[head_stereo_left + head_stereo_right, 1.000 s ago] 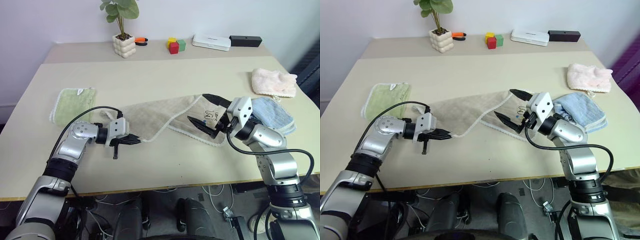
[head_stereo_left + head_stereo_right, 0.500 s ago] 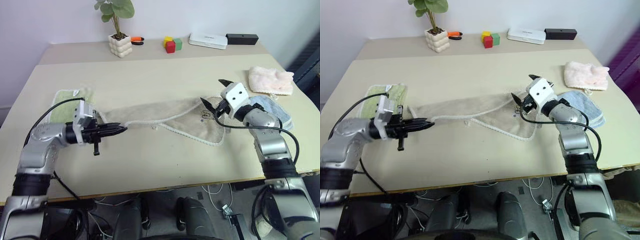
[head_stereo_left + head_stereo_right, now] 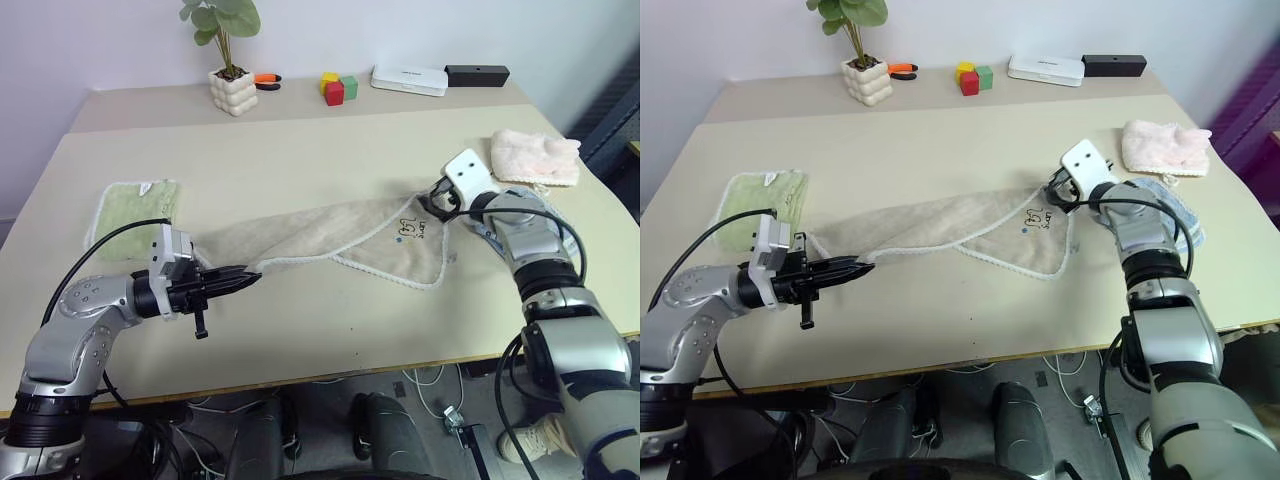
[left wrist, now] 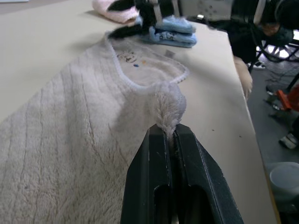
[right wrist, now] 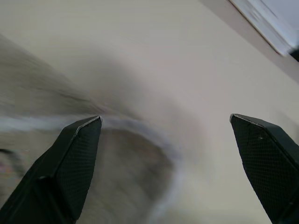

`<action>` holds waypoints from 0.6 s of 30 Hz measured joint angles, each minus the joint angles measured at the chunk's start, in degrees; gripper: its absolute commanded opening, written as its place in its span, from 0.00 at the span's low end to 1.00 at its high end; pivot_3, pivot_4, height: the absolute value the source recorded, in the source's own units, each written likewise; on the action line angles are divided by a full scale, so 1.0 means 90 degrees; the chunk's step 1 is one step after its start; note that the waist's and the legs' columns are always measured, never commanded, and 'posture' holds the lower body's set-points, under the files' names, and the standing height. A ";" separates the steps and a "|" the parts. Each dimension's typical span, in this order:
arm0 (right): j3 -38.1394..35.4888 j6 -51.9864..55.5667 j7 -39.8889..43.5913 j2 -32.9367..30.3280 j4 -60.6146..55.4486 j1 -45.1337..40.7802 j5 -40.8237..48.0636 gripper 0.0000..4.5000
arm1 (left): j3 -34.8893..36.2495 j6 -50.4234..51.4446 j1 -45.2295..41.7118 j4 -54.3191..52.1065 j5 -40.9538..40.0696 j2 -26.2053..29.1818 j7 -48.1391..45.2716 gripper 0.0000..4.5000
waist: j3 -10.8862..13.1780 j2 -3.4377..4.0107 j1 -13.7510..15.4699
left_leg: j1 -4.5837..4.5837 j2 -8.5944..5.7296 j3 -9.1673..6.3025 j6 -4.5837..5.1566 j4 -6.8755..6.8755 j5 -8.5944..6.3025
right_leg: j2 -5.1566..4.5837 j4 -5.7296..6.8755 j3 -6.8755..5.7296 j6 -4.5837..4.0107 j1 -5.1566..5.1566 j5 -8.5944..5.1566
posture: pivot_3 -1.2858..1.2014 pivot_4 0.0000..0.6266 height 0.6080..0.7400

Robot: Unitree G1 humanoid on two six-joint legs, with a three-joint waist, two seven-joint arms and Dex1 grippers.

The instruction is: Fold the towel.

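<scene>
Left eye view, towel: the towel (image 3: 330,235) lies stretched in a long band across the middle of the table (image 3: 300,140), one end drawn toward the robot's left, the other spread wider near the right arm, scalloped whitish edging along its near side.
Left eye view, left gripper: the left gripper (image 3: 240,280) is clamped shut on the towel's left end, holding that corner well above the tabletop.
Left eye view, right gripper: the right gripper (image 3: 432,200) sits at the towel's far right corner; finger spread not readable here.
Left eye view, other cloths: a light-green cloth (image 3: 138,210) lies flat near the table's left edge; a pink cloth (image 3: 535,158) lies near the right edge, a little apart from the towel.
Right eye view, towel mark: a small dark embroidered mark (image 3: 1036,217) shows on the towel just beside the right gripper.
Right eye view, back of table: a potted plant (image 3: 862,70), coloured blocks (image 3: 972,77) and a white box (image 3: 1046,69) stand along the far side.
Left wrist view, grip: the two black fingers (image 4: 154,186) are pressed together, a bunched fold of towel edging pinched between the tips; a folded light-blue cloth (image 4: 170,36) lies beyond the towel's far end.
Right wrist view, grip: the fingers (image 5: 65,172) stand wide apart with nothing between them, towel edge blurred below them.
</scene>
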 measured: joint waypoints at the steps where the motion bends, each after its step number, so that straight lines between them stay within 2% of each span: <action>1: -0.0089 0.0080 0.0034 -0.0007 0.0124 -0.0113 0.0045 1.00 | 0.0018 0.0000 0.0026 -0.0014 -0.0004 0.0000 0.0019 0.01 | 0.0000 0.0000 0.0000 | 0.0001 0.0000 0.0001 -0.0001 0.0000 0.0000 | 0.0000 -0.0001 0.0000 0.0000 0.0001 0.0000 | 0.52 0.24 1.00; 8: -0.0613 0.1086 0.0383 0.0047 0.0958 -0.0400 0.0608 1.00 | 0.0059 -0.0029 0.0218 -0.0078 -0.0087 0.0000 0.0041 0.01 | 0.0000 0.0001 0.0019 | 0.0003 0.0000 0.0000 -0.0001 0.0000 -0.0001 | -0.0001 -0.0003 0.0001 -0.0001 0.0006 0.0001 | 0.52 0.24 1.00; 18: -0.0447 0.1058 0.0236 0.0317 0.1420 -0.0564 0.0373 1.00 | 0.0071 -0.0137 0.0452 -0.0080 -0.0118 0.0004 0.0008 0.01 | 0.0000 0.0003 -0.0005 | 0.0004 0.0001 0.0003 -0.0003 -0.0002 -0.0001 | 0.0000 -0.0001 0.0002 -0.0001 0.0001 0.0001 | 0.52 0.24 1.00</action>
